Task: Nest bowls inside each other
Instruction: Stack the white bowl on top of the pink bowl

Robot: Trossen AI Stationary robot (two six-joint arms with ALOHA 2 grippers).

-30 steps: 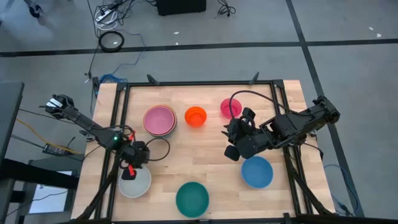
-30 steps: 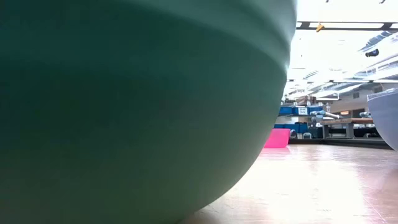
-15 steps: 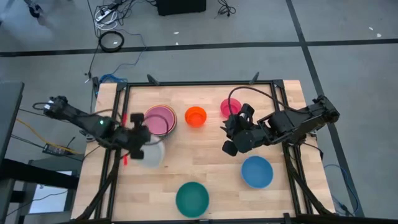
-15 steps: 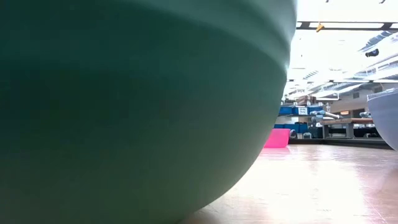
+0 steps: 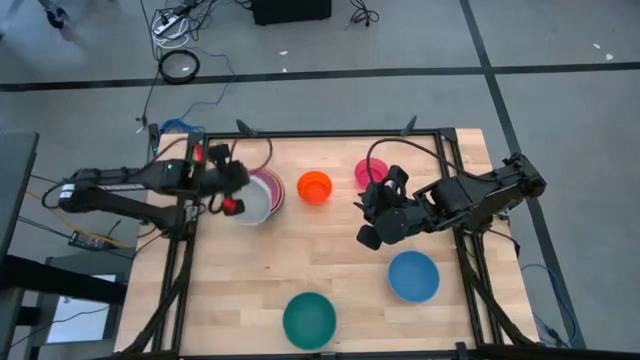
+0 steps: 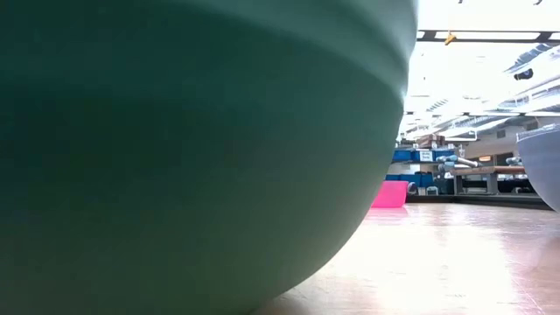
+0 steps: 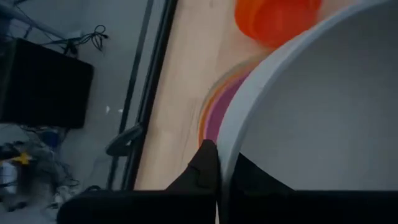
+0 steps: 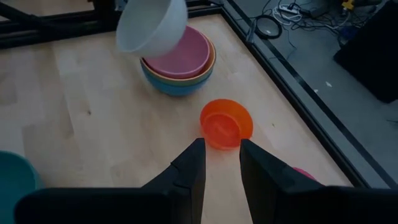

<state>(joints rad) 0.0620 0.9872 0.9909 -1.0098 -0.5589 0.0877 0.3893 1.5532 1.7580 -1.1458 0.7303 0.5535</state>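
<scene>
The white bowl (image 5: 250, 200) is hanging in the left gripper (image 5: 233, 192), whose fingers are pinching its rim shut; in the right wrist view it is tilting in the air over the stack (image 8: 179, 62) at the far left of the table (image 5: 330, 255). That stack is sitting close to the left frame rail, with a pink bowl (image 8: 181, 53) lying innermost, a tan-looking one under it and a light blue one at the base. In the left wrist view one dark finger (image 7: 205, 165) is pressing on the outside of the white rim, with the pink rim showing just beyond it.

Moving right, the red-orange bowl (image 5: 314, 186) is standing alone near the far edge, apart from the stack, and the magenta bowl (image 5: 368, 173) is sitting beside it, partly hidden by a cable. The right gripper (image 5: 372, 222) is hovering right of centre with its fingers standing partly apart and gripping nothing; bare wood is lying between it and the red-orange bowl.

At the near edge, the teal bowl (image 5: 309, 319) is resting almost at the rim of the table, filling most of the low view. The blue bowl (image 5: 413, 276) is sitting to its right, near the right rail. The wide middle of the table is offering free room.
</scene>
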